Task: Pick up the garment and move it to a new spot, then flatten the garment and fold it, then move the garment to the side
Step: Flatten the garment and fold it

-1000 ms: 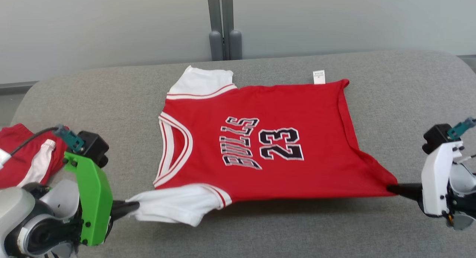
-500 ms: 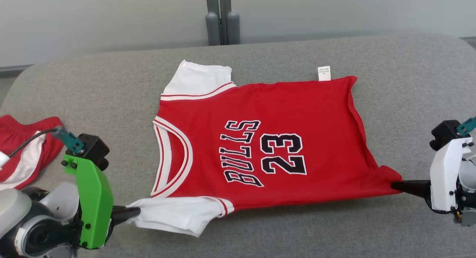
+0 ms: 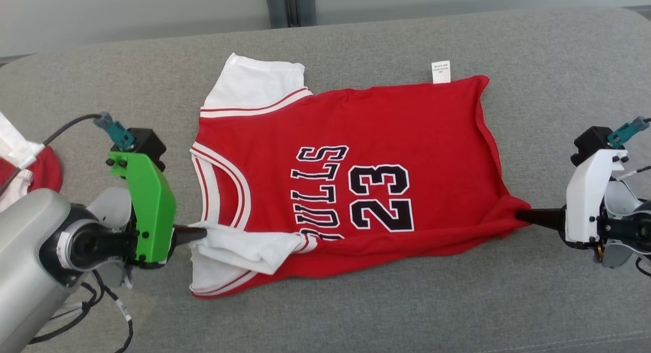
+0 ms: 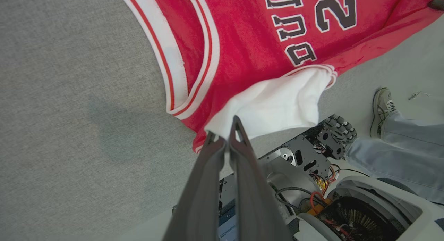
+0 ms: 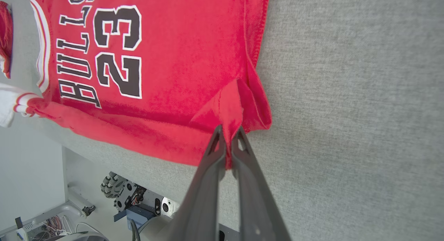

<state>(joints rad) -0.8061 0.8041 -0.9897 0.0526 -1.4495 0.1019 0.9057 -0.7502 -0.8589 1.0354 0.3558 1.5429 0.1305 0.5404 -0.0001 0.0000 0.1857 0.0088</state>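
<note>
One red jersey [image 3: 356, 119], one other red garment [image 3: 48, 171], two tools, left tool [image 3: 201, 234] and right tool [image 3: 521, 215], one shoe [image 4: 381, 110]

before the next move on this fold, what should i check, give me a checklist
1. Left gripper grip on the white sleeve: ok, shut on it.
2. Right gripper grip on the hem corner: ok, shut on it.
3. Near edge of the jersey straight between the grips: not ok, it sags and the sleeve is bunched.
4. Far half flat on the table: ok.
5. Other red garment apart from the jersey: ok.
6. Both layers pinched at each grip: cannot tell.
</note>
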